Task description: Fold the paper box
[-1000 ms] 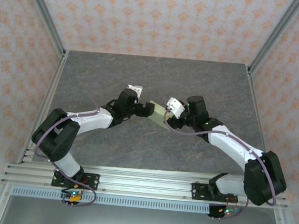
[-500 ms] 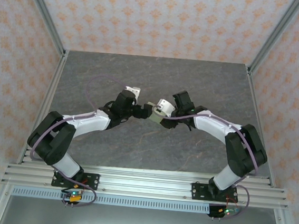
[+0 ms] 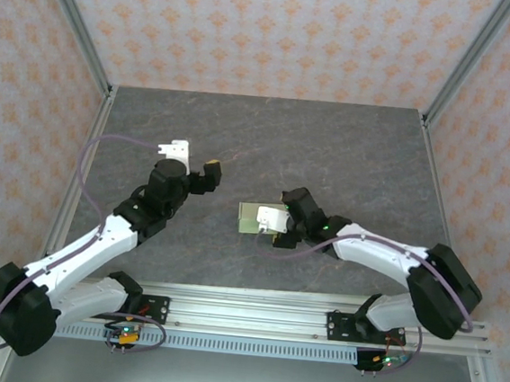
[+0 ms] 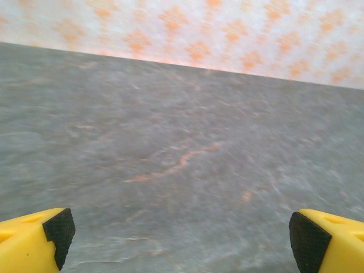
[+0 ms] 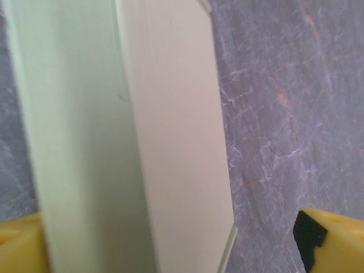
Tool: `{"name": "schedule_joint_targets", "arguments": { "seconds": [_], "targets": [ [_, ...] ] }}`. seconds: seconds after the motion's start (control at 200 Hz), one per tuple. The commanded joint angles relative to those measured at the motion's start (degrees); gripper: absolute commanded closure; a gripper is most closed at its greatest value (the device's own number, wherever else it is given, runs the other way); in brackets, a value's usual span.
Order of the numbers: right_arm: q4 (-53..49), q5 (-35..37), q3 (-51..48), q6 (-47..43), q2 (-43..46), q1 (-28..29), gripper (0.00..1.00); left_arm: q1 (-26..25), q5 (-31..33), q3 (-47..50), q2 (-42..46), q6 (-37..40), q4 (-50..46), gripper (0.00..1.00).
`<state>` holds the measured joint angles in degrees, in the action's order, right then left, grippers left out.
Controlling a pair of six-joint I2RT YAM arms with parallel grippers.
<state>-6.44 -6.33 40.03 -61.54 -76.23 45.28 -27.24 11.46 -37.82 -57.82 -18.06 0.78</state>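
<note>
The paper box [image 3: 250, 216] is a small pale yellow-green flat squarish piece lying on the grey table near the middle. My right gripper [image 3: 268, 227] hovers at its right edge. In the right wrist view the box [image 5: 142, 142] stands close and tall between the yellow fingers [image 5: 327, 242]. It nears the left finger and leaves a wide gap to the right one, so the right gripper [image 5: 170, 244] is open. My left gripper [image 3: 204, 175] is up and to the left, apart from the box. In the left wrist view it [image 4: 181, 239] is open over bare table.
The grey marbled table [image 3: 349, 155] is walled by patterned panels on three sides, with metal corner posts [image 3: 77, 25]. An aluminium rail [image 3: 244, 307] carrying both arm bases runs along the near edge. A purple cable [image 3: 106, 141] loops over the left arm.
The left arm has swung back to the left, away from the box. The right gripper has opened, and it and the box now sit nearer the rail, with the box on the table.
</note>
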Motion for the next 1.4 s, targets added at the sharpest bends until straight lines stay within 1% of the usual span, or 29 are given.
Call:
{"name": "schedule_joint_targets", "arguments": {
  "seconds": [0.0, 0.07, 0.12, 0.2, 0.28, 0.325, 0.365, 0.41, 0.485, 0.531, 0.566, 0.606, 0.656, 0.721, 0.791, 0.851, 0.886, 0.956, 0.986, 1.061, 1.106, 1.171, 1.241, 1.291, 1.361, 1.396],
  "targets": [
    [-2.9, -7.8, -1.4, 2.4, 8.9, 0.3, 0.01, 0.6, 13.9, 2.7, 2.8, 3.1, -6.7, 0.0],
    [-1.9, -12.7, -3.0, 5.9, 15.8, 0.3, 0.01, 0.8, 18.7, 5.3, 5.9, 6.4, -5.6, 0.0],
    [-0.2, -14.4, -4.0, 8.7, 20.4, 0.3, 0.01, 0.8, 19.6, 7.5, 8.4, 11.7, -3.2, 0.0],
    [3.7, -12.5, -6.0, 15.1, 27.1, 0.1, 0.01, 0.9, 18.8, 10.0, 11.9, 19.3, -1.3, 0.0],
    [5.4, -13.0, -8.0, 17.5, 34.0, 0.0, 0.01, 1.0, 19.0, 12.0, 14.5, 22.9, -0.4, 0.0],
    [8.3, -10.8, -9.5, 20.1, 37.4, 0.0, 0.01, 1.2, 18.6, 14.0, 15.3, 24.5, 1.5, 0.0],
    [10.9, -6.7, -11.0, 22.5, 40.0, -0.1, 0.01, 1.6, 17.9, 15.6, 15.6, 25.4, 3.8, 0.0],
    [13.8, -0.3, -12.5, 25.5, 42.3, -0.4, 0.01, 2.4, 16.4, 17.0, 15.4, 25.1, 6.0, 0.0],
    [17.2, 13.7, -14.4, 31.7, 43.8, -1.6, 0.01, 4.7, 12.9, 19.0, 13.8, 23.6, 9.7, 0.0],
    [16.9, 22.3, -14.5, 36.8, 43.8, -2.7, 0.01, 7.0, 10.1, 20.4, 12.4, 22.2, 12.5, 0.0],
    [16.0, 27.5, -14.6, 41.6, 43.8, -4.0, 0.01, 9.3, 6.9, 21.3, 11.3, 21.2, 14.4, 0.0],
    [15.4, 30.8, -15.3, 45.9, 43.8, -5.8, 0.01, 11.5, 4.2, 22.2, 10.0, 20.1, 16.6, 0.0],
    [16.9, 30.9, -17.3, 47.7, 43.8, -8.0, 0.01, 13.5, 3.5, 22.7, 8.1, 19.4, 18.5, 0.0],
    [21.3, 31.2, -20.9, 49.1, 43.5, -10.5, 0.01, 15.4, 2.8, 22.6, 4.9, 19.8, 20.5, 0.0],
    [27.0, 31.1, -24.9, 50.2, 42.6, -13.7, 0.01, 17.0, -0.4, 21.5, 0.8, 19.5, 21.8, 0.0],
    [30.6, 30.6, -27.5, 50.7, 40.8, -16.9, 0.01, 17.5, -1.3, 21.0, -3.0, 19.4, 24.6, 0.0],
    [32.0, 30.1, -28.6, 51.4, 39.0, -18.8, 0.01, 17.4, -2.1, 19.9, -4.5, 19.8, 24.0, 0.0],
    [33.5, 28.6, -29.5, 54.7, 34.8, -22.7, 0.01, 17.5, -2.2, 20.8, -7.1, 21.3, 30.6, 0.0],
    [33.5, 27.1, -29.1, 54.1, 33.0, -23.2, 0.01, 17.5, -2.0, 21.0, -8.1, 22.1, 32.7, 0.0],
    [34.8, 26.1, -28.7, 53.8, 28.6, -24.3, 0.01, 17.8, -1.7, 19.8, -11.8, 23.9, 35.5, 0.0],
    [39.0, 24.9, -29.4, 53.9, 25.5, -25.5, 0.01, 18.0, -2.6, 18.7, -14.2, 24.9, 37.0, 0.0],
    [45.0, 22.9, -30.3, 54.3, 20.2, -27.8, 0.01, 18.3, -4.3, 18.1, -18.3, 25.2, 41.7, 0.0],
    [47.1, 22.1, -29.3, 53.4, 15.0, -29.2, 0.01, 18.5, -2.8, 17.5, -22.6, 25.3, 45.2, 0.0],
    [48.6, 19.9, -28.5, 52.0, 12.5, -29.9, 0.01, 19.0, -2.9, 16.7, -21.9, 24.4, 42.6, 0.0],
    [52.8, 17.6, -28.2, 51.8, 9.1, -31.6, 0.01, 19.8, -3.2, 16.7, -22.9, 23.5, 43.6, 0.0],
    [54.7, 17.0, -27.8, 51.8, 7.2, -32.5, 0.01, 20.8, -4.6, 16.6, -23.8, 22.9, 44.0, 0.0]
  ]
}}
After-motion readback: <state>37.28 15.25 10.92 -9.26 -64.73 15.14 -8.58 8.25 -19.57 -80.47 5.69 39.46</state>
